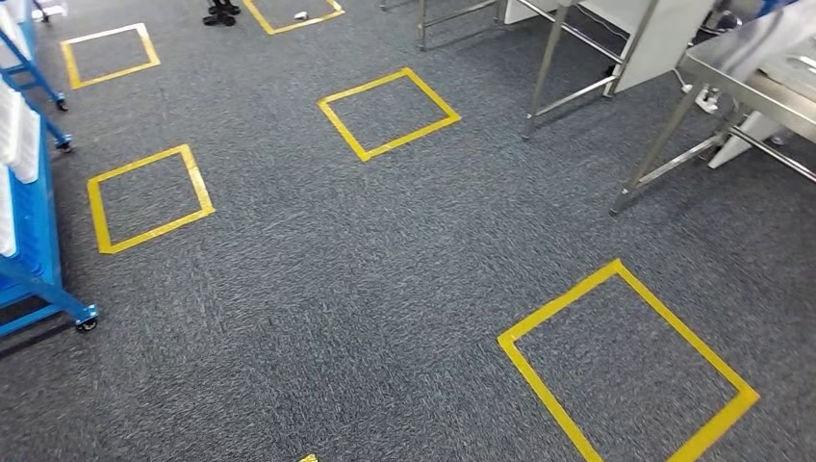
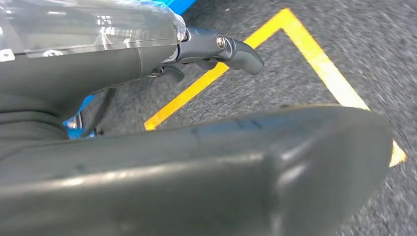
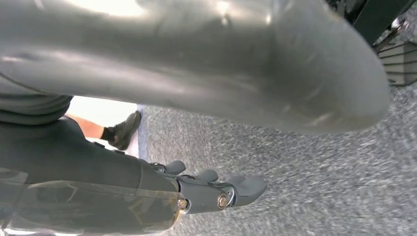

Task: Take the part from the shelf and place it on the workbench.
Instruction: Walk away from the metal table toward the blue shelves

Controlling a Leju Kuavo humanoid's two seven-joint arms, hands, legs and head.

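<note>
Blue wheeled metal shelf (image 1: 34, 241) cut off at the head view's left edge; steel-legged silver desk (image 1: 746, 72) cut off at right. Thick grey thumbs hide much of both wrist views.

Grey carpet (image 1: 385, 289), yellow tape squares (image 1: 389, 113), blue shelf (image 1: 34, 241)

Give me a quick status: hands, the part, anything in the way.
Left hand and right hand hold nothing, fingers apart. Part not picked up. Blue shelf on the left, metal workbench ahead right. Carpet with yellow tape squares between.
</note>
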